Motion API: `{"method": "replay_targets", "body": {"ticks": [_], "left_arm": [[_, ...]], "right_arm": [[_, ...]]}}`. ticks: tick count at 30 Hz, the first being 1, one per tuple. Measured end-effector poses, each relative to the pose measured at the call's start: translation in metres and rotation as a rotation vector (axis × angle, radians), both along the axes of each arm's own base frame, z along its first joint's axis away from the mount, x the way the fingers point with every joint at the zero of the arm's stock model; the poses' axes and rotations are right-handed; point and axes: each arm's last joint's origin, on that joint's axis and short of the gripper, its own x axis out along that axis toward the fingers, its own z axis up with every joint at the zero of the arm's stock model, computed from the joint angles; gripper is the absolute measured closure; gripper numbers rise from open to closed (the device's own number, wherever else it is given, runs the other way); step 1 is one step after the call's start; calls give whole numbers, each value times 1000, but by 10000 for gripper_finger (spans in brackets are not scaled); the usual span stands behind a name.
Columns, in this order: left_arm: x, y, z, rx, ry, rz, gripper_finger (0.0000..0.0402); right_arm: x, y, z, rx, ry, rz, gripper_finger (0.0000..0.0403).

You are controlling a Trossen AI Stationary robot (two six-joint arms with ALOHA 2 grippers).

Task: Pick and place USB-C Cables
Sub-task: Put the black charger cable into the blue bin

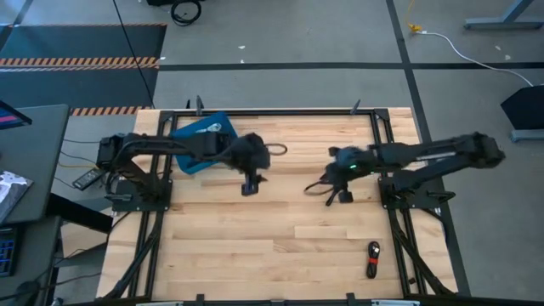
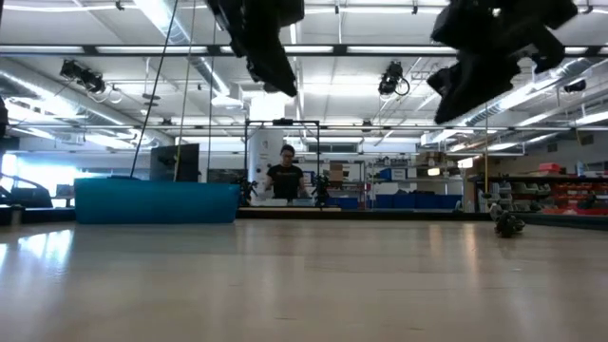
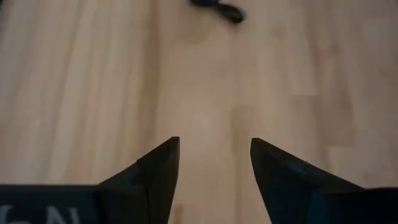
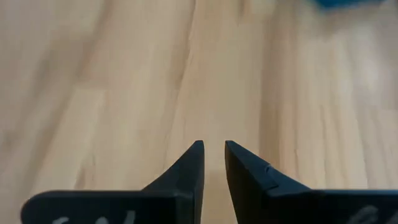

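Black-and-red coiled cable [image 1: 372, 258] lies near the table's [image 1: 272, 246] right edge

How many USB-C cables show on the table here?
1. A black-and-red cable lies near the front right corner. Others may be hidden.

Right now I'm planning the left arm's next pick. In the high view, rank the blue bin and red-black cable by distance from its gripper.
1. Blue bin, far-left and partly under the arm.
2. Red-black cable, near-right corner, clearly farther.
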Motion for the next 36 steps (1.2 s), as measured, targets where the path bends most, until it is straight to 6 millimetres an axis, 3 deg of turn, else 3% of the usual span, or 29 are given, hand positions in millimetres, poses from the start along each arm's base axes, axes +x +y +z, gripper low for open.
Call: {"method": "replay_targets", "body": {"ticks": [6, 10, 13, 24, 30, 36], "left_arm": [[0, -30, -6, 16, 16, -82, 207], [-8, -39, -22, 11, 57, -98, 210], [-20, -42, -38, -2, 114, -94, 212], [-68, -46, -69, -99, 15, 11, 212], [-79, -65, -71, -117, -29, 4, 212], [-83, -84, -70, -94, -40, -17, 212]], "right_arm": [[28, 19, -15, -113, 463, 156, 331], [34, 31, -34, -126, 633, 238, 322], [38, 37, -45, -113, 680, 269, 299], [54, 44, -67, -191, 680, 266, 181], [56, 42, -87, -276, 789, 246, 176], [52, 29, -101, -313, 929, 205, 206]]}}
